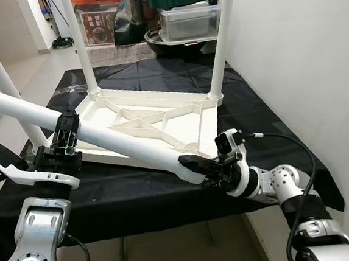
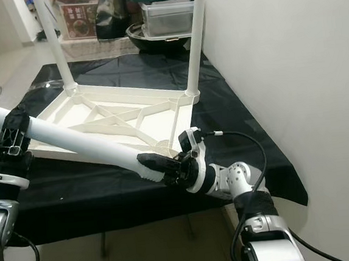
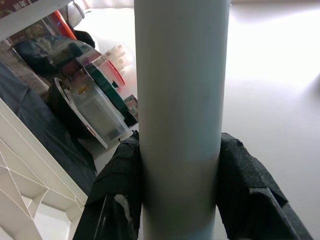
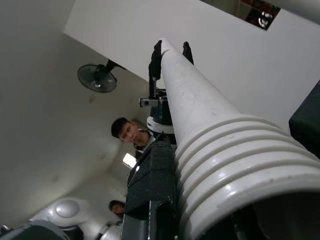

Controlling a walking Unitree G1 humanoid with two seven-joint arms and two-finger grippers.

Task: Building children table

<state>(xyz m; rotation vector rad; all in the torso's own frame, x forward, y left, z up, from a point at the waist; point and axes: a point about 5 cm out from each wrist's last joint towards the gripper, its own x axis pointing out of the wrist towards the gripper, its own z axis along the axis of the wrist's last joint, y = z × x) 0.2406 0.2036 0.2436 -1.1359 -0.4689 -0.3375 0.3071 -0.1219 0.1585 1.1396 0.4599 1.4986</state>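
The white children's table top lies upside down on a black-covered table. Two white legs stand upright in its far corners, and a third rises at the left. A loose white leg slants across the front from upper left to lower right. My left gripper is shut around its shaft, with black pads on both sides. My right gripper is shut on its ribbed threaded end, near the top's front right corner.
A white wall runs close along the right side of the table. Stacked plastic containers and pots stand behind the far edge. A person and a wall fan appear in the right wrist view.
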